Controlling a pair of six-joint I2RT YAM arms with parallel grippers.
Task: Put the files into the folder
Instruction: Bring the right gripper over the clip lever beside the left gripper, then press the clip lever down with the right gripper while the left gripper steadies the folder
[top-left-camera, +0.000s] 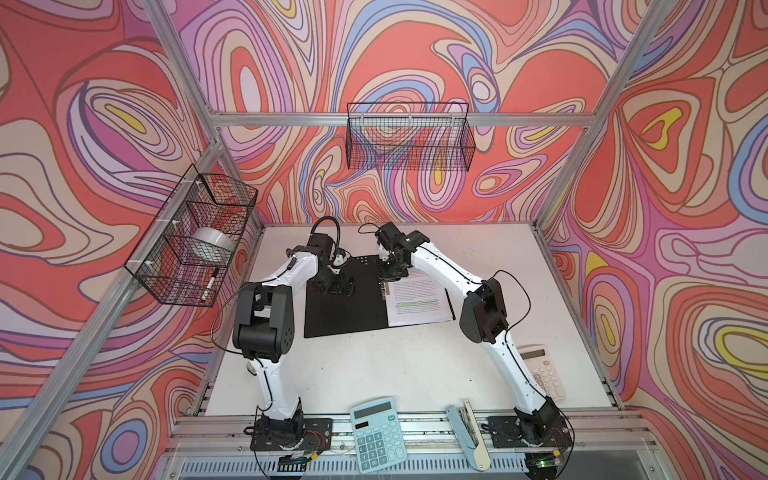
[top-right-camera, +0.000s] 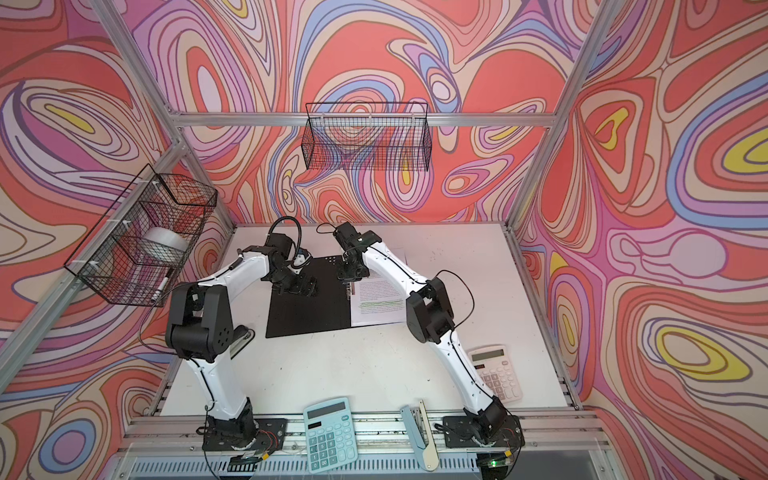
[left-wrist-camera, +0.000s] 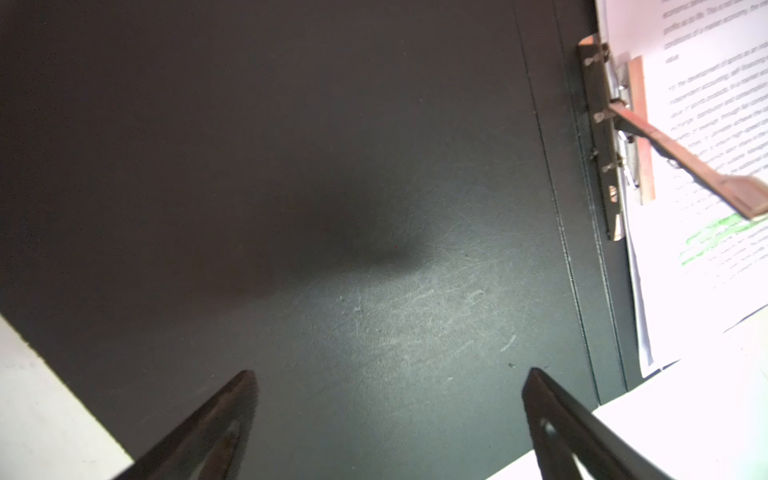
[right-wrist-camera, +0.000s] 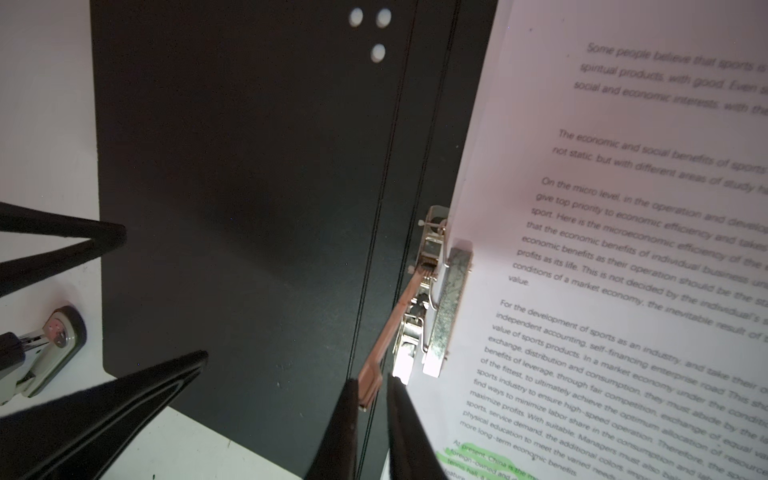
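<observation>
While the left gripper (left-wrist-camera: 390, 372) hung, fingers spread wide, over the bare left leaf of the flat black-lined folder (top-left-camera: 345, 311), the nearer right gripper (right-wrist-camera: 372, 379) had its fingers, slightly open, about the tip of the coppery clip lever (right-wrist-camera: 392, 324) slanting up along the spine, the thin stack of white printed sheets (top-left-camera: 415, 303) lying inside on the right leaf.

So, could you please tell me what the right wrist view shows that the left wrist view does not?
Only the right wrist view: the right gripper, fingers either side of the lever on the metal clip, three small holes in the folder, and what looks like a stapler. Only the left wrist view: the paper corner below the clip. Both: the open left gripper over the folder's black inside, the clip, the green highlighting.
</observation>
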